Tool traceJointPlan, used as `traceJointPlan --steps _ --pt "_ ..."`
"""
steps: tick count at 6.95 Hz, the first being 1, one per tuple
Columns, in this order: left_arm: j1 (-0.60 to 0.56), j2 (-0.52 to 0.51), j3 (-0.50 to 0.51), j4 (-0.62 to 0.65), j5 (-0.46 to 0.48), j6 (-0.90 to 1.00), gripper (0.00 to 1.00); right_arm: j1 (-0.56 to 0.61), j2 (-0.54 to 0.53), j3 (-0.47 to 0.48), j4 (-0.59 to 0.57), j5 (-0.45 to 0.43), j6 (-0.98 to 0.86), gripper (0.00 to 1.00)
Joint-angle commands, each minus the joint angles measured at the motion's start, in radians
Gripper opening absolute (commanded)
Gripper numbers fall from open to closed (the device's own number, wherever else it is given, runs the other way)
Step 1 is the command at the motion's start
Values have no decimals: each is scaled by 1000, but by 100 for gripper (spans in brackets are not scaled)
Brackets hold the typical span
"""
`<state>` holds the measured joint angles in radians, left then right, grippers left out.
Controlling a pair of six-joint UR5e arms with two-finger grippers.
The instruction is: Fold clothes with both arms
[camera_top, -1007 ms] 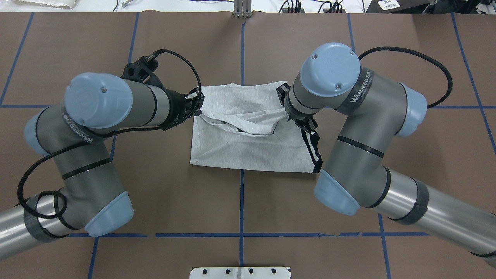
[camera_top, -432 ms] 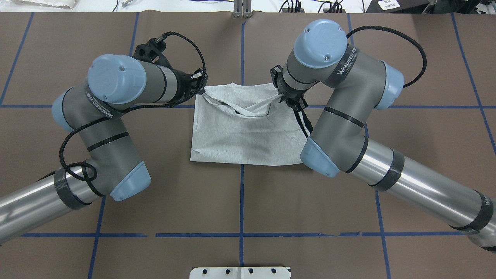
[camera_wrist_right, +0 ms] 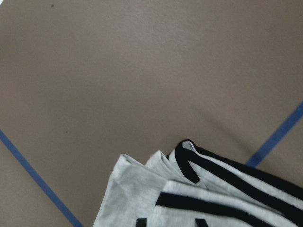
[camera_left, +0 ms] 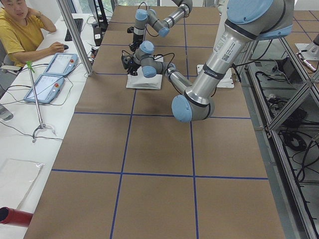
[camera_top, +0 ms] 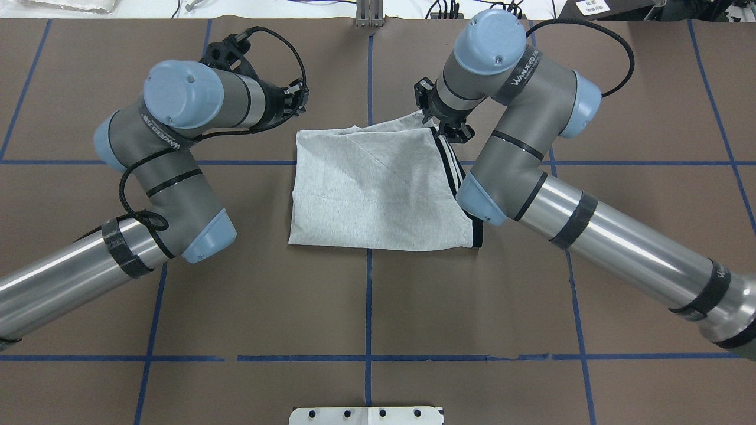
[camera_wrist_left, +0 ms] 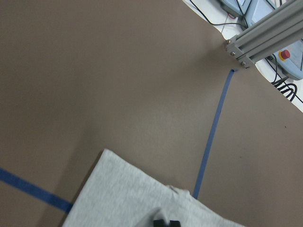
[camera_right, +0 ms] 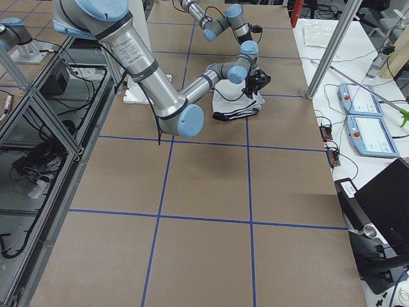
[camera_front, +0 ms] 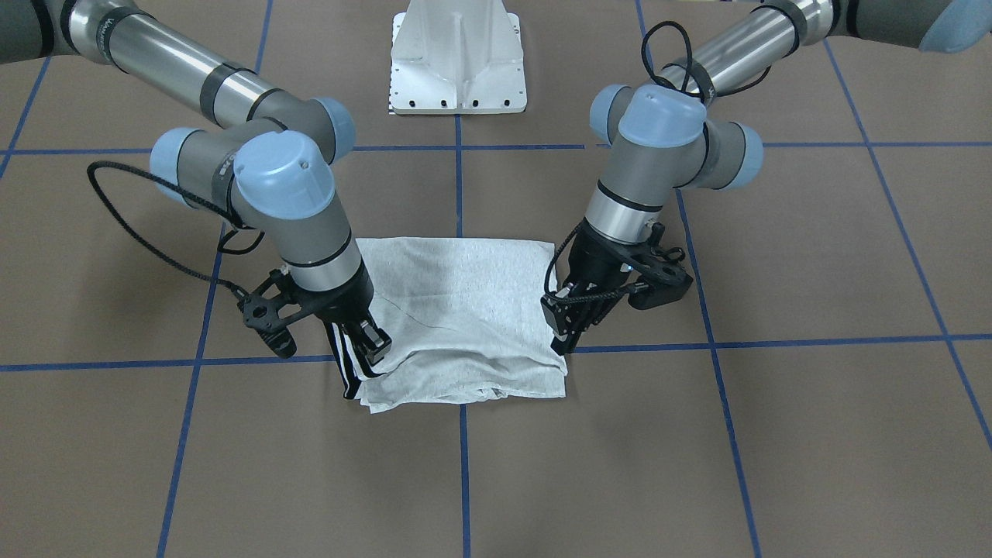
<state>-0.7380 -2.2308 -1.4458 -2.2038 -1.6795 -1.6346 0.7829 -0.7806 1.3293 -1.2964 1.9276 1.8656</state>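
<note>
my right jaws are opening at the far right corner of the t-shirt (camera_top: 378, 189), letting go of the layers where the black-and-white stripes (camera_wrist_right: 222, 184) run; my left jaws hang just beside the far left corner, and i cannot tell whether they are parted or pressed together; the right arm (camera_top: 590, 224) and left arm (camera_top: 71, 271) reach in from either side, elbows bent; the t-shirt lies folded in a rough rectangle, plain grey up, over the crossing of two blue tape lines (camera_top: 367, 307) in the middle of the tabletop (camera_top: 236, 295), striped edge on my right; the tabletop is matte brown, gridded by that tape; a white pedestal (camera_front: 459, 58) stands at my base; past the far edge runs a white desk (camera_left: 15, 149) with two grey control tablets (camera_left: 61, 63), an aluminium post (camera_left: 75, 35) and a seated person in a yellow top (camera_left: 20, 35)
</note>
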Motion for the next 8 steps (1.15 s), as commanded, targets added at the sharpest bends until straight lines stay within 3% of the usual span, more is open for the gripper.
traceJointPlan --steps 1,3,4,5,6,8 --pt "-38 -9 44 -14 0 68 54 126 43 -107 16 94 -211 100" --pt "-55 -7 44 -14 -3 88 54 153 15 -118 16 96 -305 100" --pt "-70 -1 41 -14 -11 207 54 179 -9 -113 16 100 -398 100" --pt "-99 13 39 -1 -73 337 54 206 -79 -86 14 111 -530 100" --pt "-133 55 36 4 -197 449 54 249 -147 -55 14 126 -706 100" --pt "-291 175 -8 13 -403 768 66 364 -295 3 6 250 -1022 100"
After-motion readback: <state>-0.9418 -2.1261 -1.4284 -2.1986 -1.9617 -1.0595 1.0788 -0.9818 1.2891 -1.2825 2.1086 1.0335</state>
